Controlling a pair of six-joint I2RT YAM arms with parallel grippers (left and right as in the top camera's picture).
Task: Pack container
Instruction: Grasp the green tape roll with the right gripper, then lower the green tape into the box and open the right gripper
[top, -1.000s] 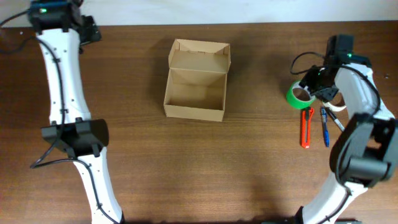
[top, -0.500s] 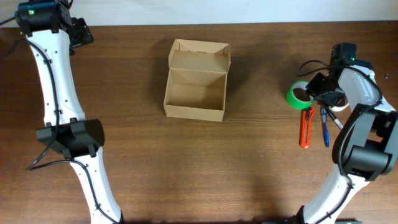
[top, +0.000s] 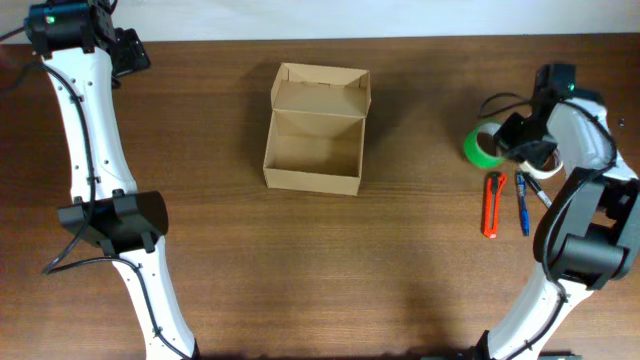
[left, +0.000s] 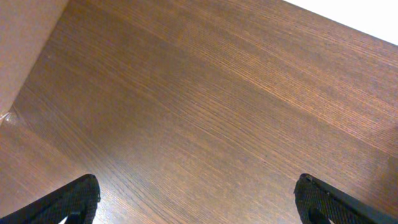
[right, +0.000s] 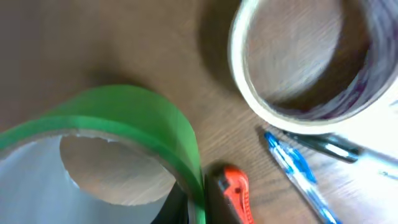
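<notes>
The left gripper (top: 128, 52) hangs at the far left corner of the table (top: 400, 260), well apart from everything else. In the left wrist view its two dark fingertips (left: 74, 199) sit at opposite bottom corners of the picture, spread wide with only bare wood grain between them, and it touches nothing. Near the middle of the table, toward the far edge, stands the container (top: 315, 140), a plain tan cardboard box. Its flap lid is raised at the far side, and only its own bare cardboard floor shows inside. It stands well apart from both arms. To the right, the right gripper (top: 505, 140) is pressed together on the green tape roll (top: 482, 147). The right wrist view shows a dark finger on either side of the roll's thin green wall (right: 186, 155), pinching it, with the brown cardboard core visible inside. Whether the roll rests on the wood or is raised off it cannot be told. Just on the near side of the roll lies an orange utility knife (top: 491, 205), then a blue pen (top: 522, 205), both lengthwise on the table. A pale tape roll (top: 545, 165) lies flat just beside the gripper, with the blue pen's tip near its rim.
</notes>
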